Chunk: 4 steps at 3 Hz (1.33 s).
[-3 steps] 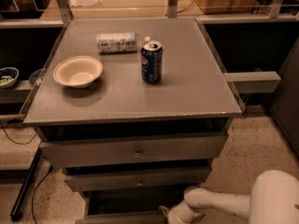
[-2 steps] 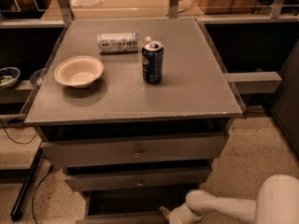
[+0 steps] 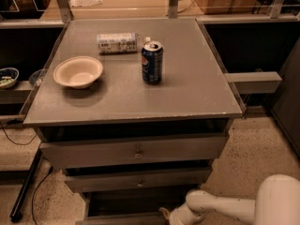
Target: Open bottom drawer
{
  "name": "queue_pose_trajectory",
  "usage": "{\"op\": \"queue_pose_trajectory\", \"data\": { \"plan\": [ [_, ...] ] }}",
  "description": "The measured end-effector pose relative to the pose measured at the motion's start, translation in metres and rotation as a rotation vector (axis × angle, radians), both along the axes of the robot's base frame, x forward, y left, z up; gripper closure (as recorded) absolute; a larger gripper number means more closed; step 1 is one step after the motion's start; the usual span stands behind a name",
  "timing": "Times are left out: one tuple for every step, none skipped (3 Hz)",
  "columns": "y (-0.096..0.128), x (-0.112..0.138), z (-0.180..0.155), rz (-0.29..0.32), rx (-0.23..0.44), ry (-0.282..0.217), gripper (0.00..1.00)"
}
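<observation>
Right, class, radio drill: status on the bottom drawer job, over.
Gripper low, at bottom drawer front's right end. Drawer front just in view at lower edge; how far open, cannot tell. Can and bowl up top, out of the way.

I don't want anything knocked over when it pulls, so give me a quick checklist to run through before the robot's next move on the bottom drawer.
1. Tool at the right drawer: ok. The tool is low at the bottom drawer, by the right end of its front.
2. Hold on the knob: cannot tell. The knob is cut off at the picture's lower edge.
3. Arm clear of the middle drawer: ok. It comes in below it.
4. Can steady: ok. It stands upright, well in from the cabinet top's edges.
5. Bowl: ok. It rests on the top, left side.
6. Black pole on the floor: ok. It lies left of the cabinet.
</observation>
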State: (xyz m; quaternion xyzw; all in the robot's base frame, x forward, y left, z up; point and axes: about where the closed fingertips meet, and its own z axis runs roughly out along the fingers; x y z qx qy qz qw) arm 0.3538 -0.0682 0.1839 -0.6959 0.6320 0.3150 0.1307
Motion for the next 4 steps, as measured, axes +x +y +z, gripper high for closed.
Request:
{"op": "queue_pose_trajectory", "data": {
  "plan": [
    [0.0016, -0.0044, -0.0002, 0.014, 0.000, 0.000, 0.00],
    [0.0008, -0.0048, -0.0008, 0.018, 0.004, -0.004, 0.00],
    [-0.0025, -0.0088, -0.0024, 0.028, 0.009, -0.023, 0.00],
    [-0.0047, -0.0114, -0.0035, 0.042, 0.012, -0.031, 0.00]
  ]
}}
